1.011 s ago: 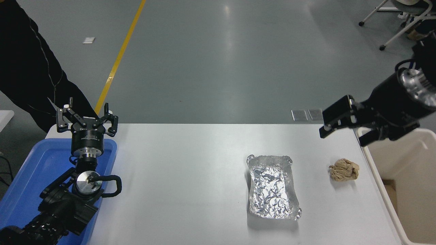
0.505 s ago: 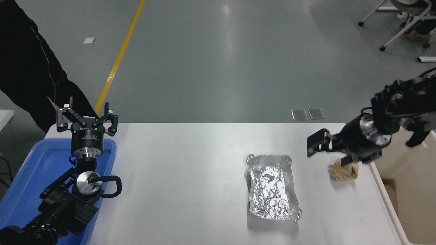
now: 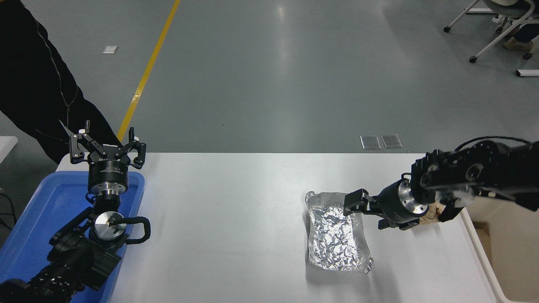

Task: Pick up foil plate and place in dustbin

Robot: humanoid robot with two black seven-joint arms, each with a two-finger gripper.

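Observation:
The foil plate (image 3: 337, 237), a crinkled silver tray, lies on the white table (image 3: 227, 227) right of centre. My right gripper (image 3: 365, 213) comes in from the right edge, low over the plate's far right rim, jaws open and empty, one finger over the rim and the other just outside it. The dustbin (image 3: 511, 256), cream-beige, stands off the table's right edge, partly hidden behind my right arm. My left gripper (image 3: 108, 148) is parked open at the far left.
A crumpled brown paper ball (image 3: 430, 218) lies right of the plate, mostly hidden behind my right wrist. A blue tray (image 3: 29, 219) sits under my left arm. A person in a black sleeve (image 3: 33, 84) stands at the far left corner. Chair legs (image 3: 488, 29) stand at the top right.
My right gripper has come almost straight down to the plate's far right rim. The plate and left arm have not moved.

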